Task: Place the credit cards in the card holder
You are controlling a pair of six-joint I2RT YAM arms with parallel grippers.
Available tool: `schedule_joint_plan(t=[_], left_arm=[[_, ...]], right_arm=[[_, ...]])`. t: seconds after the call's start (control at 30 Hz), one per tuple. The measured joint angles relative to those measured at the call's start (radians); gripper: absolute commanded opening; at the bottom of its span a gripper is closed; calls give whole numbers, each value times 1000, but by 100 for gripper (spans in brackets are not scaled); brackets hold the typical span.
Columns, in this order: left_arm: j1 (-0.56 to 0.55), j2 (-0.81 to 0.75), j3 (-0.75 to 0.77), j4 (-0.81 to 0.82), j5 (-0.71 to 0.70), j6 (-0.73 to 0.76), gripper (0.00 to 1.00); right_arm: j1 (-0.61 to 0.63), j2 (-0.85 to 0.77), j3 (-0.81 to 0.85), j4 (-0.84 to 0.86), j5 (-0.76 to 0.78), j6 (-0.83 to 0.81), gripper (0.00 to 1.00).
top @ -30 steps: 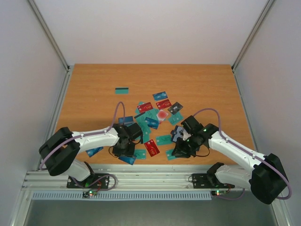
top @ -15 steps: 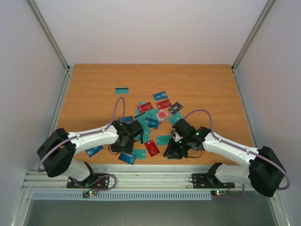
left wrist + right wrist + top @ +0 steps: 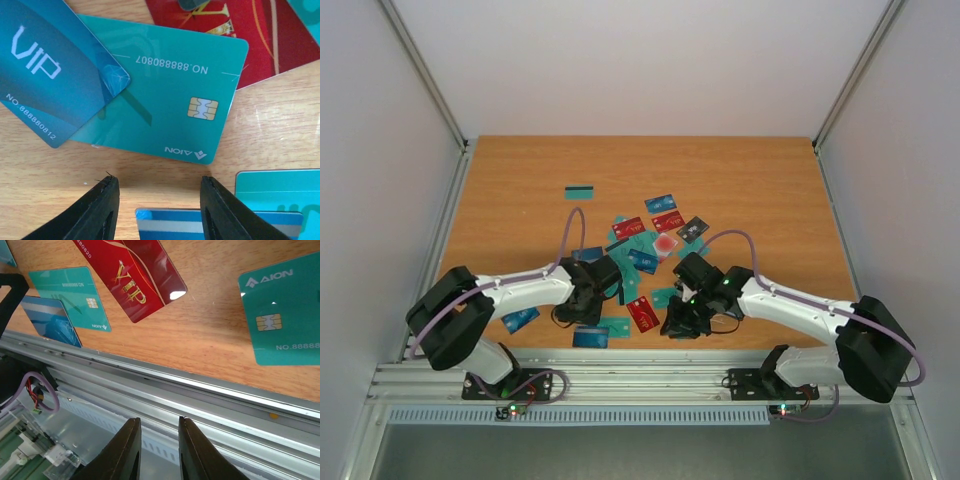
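Credit cards [image 3: 640, 245] in teal, blue, red and black lie scattered over the middle of the wooden table. My left gripper [image 3: 160, 210] hangs open low over the wood. A blue striped card [image 3: 170, 225] lies flat beneath its fingers, with a teal AION card [image 3: 165, 95] just ahead and a blue VIP card [image 3: 50, 75] overlapping it. My right gripper [image 3: 159, 450] is open and empty, pointing past the table's front edge at the metal rail [image 3: 200, 390]. A red VIP card [image 3: 135, 275] and a teal card [image 3: 285, 315] lie behind it. The card holder is not in view.
A lone teal card [image 3: 579, 190] lies apart at the back left. Another blue card [image 3: 520, 320] rests near the left arm. The aluminium rail [image 3: 640, 378] runs along the front edge, and grey walls close in both sides.
My right gripper has slid left along the front edge, towards the red card. My left gripper has shifted slightly and stays over the same cards.
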Motion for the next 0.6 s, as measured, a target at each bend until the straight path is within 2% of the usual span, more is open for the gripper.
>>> schedule_joint_plan(t=[0.6], left_arm=[[-48,-42,-43,56,71,-5,42]], right_arm=[[108,96,54,51,14,27,24]])
